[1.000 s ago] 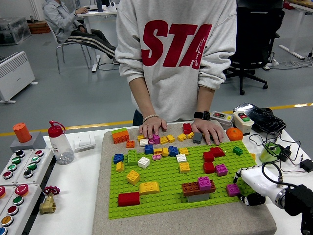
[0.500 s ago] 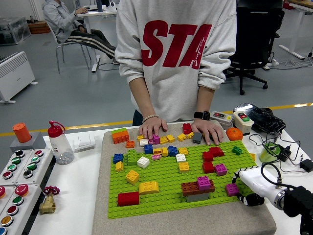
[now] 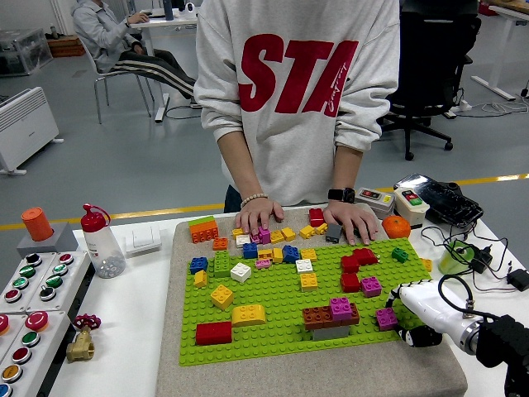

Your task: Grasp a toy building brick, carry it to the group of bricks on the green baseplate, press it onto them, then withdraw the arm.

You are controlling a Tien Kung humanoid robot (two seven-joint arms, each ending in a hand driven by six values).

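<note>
the green baseplate [image 3: 281, 327] is laid on a grey mat [image 3: 314, 376] and serves as the landmark. many loose bricks are spread over it: a red one [image 3: 214, 332] near its front left corner, a yellow one [image 3: 249, 314] just beside that, blue, white and yellow ones further back. near the baseplate's front middle a group of bricks [image 3: 332, 317] is seen, a brown brick on a grey one with a magenta brick [image 3: 341, 308] on top. a small magenta brick [image 3: 386, 318] is seen at the baseplate's right edge, touching the white fingers of the right hand [image 3: 407, 318]; the fingers are curled about it, though a firm grip cannot be confirmed. the rest of the black arm is entered from the lower right corner.

left of the baseplate a clear bottle with a red cap [image 3: 102, 241] is stood, white bits visible inside it. further left a panel of round coloured buttons [image 3: 33, 289] is seen.

behind the baseplate a person's two hands [image 3: 257, 214] are rested flat on the mat's far edge among small bricks. on the grey sweatshirt [image 3: 297, 91] large red letters "sta" can be read; the rest is hidden by folds.
</note>
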